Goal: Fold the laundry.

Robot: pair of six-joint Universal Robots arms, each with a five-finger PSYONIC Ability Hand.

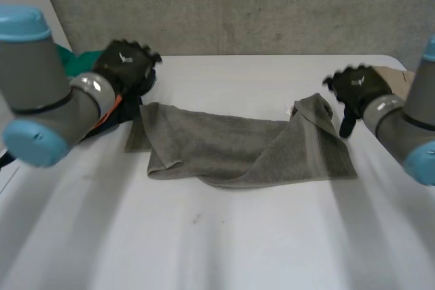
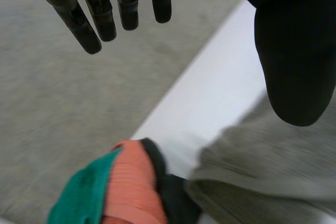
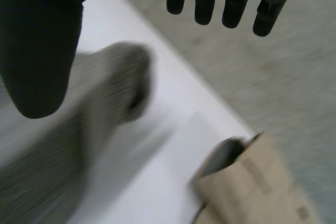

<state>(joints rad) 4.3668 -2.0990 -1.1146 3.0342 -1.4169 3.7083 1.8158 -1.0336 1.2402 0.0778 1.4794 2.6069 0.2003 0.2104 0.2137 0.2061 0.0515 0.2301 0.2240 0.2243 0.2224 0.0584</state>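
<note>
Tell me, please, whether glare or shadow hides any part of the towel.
Head view: no glare on the white table; the grey towel throws only a thin shadow along its near edge. Left wrist view: a dark crease between its folds. Right wrist view: its raised end shades the table beside it.

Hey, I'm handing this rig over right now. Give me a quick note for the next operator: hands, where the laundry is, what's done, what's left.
Left hand: open, holding nothing, above the left end of the grey towel, beside a green, orange and black cloth pile at the table edge.
Right hand: open, holding nothing, by the towel's right end; a tan item lies near it.
Towel: across the white table, loosely doubled lengthwise, rumpled, right end flipped up.
Done: a rough first fold at most.
Left: straighten and finish the towel; the cloth pile is unfolded.
</note>
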